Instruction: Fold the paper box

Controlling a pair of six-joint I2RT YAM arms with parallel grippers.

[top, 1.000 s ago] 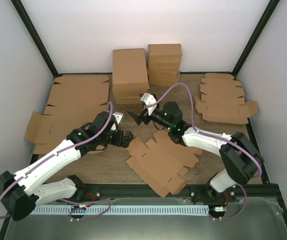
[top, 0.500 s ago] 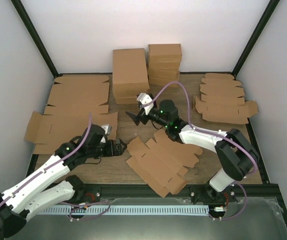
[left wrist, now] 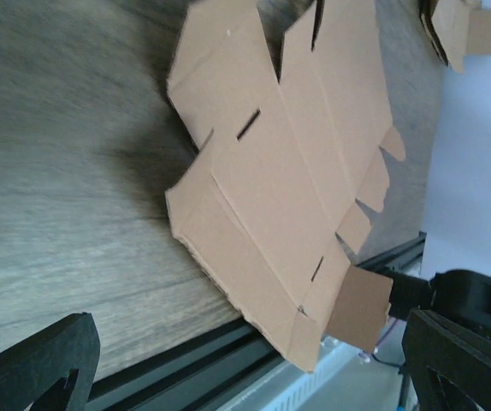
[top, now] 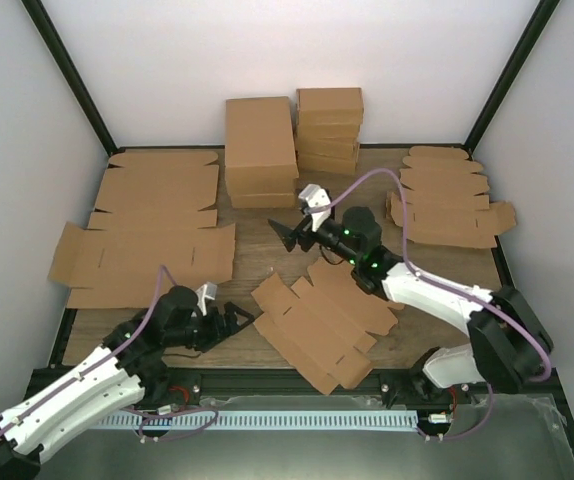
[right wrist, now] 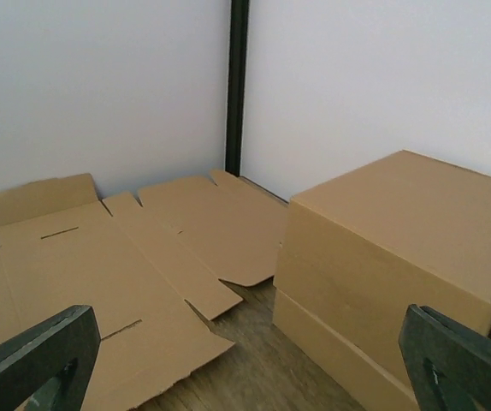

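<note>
We see a wood-grain table (top: 257, 265) boxed in by plain white walls (top: 267, 50), w/ black frame posts (top: 67, 75) running up the back corners. In the R wrist cam one post (right wrist: 238, 86) marks where two walls meet.

The table is crowded w/ cardboard. Large flat blanks (top: 152, 230) cover the left side, two stacks of folded boxes (top: 260, 150) stand at the back centre, and a pile of small flat blanks (top: 447, 205) sits at the right. A black rail (top: 287, 378) edges the table's near side. In front of it run a white slotted duct (top: 297, 420) and a grey trough (top: 367, 450).

The paper box (top: 322, 320) lies flat and unfolded, set diagonally on the wood near the front, btw the two arms. Its creases, slots and flaps show in the L wrist cam (left wrist: 288, 171), and its near corner reaches the rail.

The L gripper (top: 235, 318) is low over the table just left of the box's edge, fingers spread wide and holding nothing. We see no contact w/ the cardboard.

The R gripper (top: 283, 238) is up behind the box, pointing toward the back-left corner. Its fingers are spread wide too, also empty.
</note>
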